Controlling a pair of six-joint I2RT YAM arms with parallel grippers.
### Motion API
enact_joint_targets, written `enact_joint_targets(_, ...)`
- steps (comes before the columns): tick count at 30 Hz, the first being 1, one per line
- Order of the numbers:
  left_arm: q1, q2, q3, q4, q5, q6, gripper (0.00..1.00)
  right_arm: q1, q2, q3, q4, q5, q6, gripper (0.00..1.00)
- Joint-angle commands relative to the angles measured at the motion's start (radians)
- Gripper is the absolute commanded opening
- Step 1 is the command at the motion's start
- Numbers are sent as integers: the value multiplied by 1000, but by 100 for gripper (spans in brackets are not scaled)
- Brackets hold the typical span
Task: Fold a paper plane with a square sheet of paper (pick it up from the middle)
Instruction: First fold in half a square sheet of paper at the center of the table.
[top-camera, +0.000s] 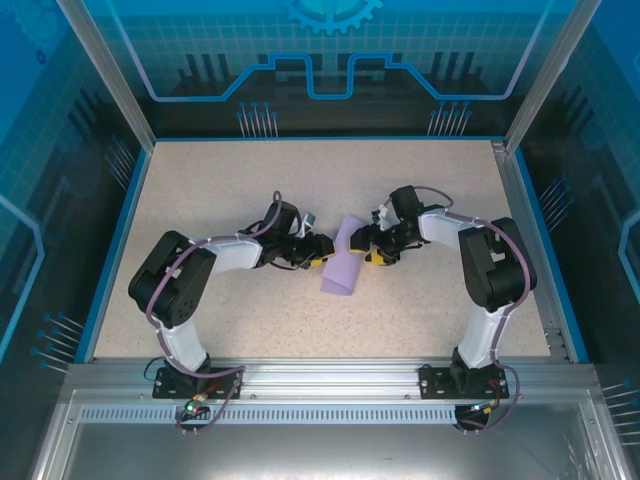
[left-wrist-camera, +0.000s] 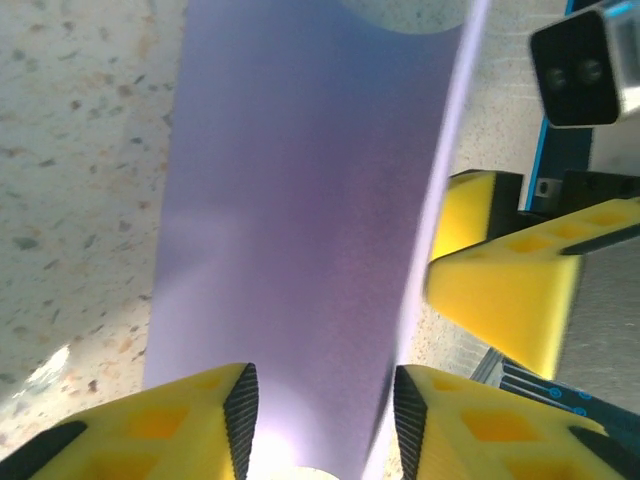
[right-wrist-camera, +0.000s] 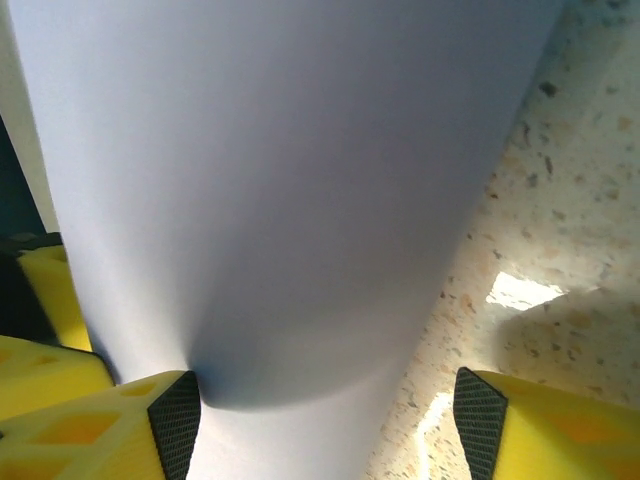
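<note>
- The left gripper (left-wrist-camera: 325, 420) has its fingers a little spread, and the paper (left-wrist-camera: 300, 200) fills the gap between the two black pads. I cannot tell if the pads press it.
- On one side the paper goes under the finger; on the other side its edge is raised beside the pad.
- The right gripper (right-wrist-camera: 325, 420) has its fingers spread wide. The paper (right-wrist-camera: 280, 180) bulges up against one pad, and the other pad is apart from it, over the bare table (right-wrist-camera: 560, 200).
- From above, the paper (top-camera: 340, 268) lies on the table (top-camera: 420, 190) between the left gripper (top-camera: 318, 250) and the right gripper (top-camera: 366, 252), both touching it.
</note>
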Motion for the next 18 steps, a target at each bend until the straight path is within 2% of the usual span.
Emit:
enact_joint_targets(1,-6,25,39,-8,54,27,33,-8,-26,-18,-11,-36,-16,72)
enact_joint_targets(5,-6,30,34,-14,56,31,19,-9,-39,-32,-7,-36,-4,72)
enact_joint_targets(9,-6,31,9,13,59,26,15,-9,-82,-71,30,-26,31,72)
enact_joint_targets(12,-7,39,-4,60,81,13,18,-8,-82,-77,42,-27,43,72)
enact_joint_targets(18,-6,69,-2,145,129,-21,34,-6,-77,-88,67,-32,63,72)
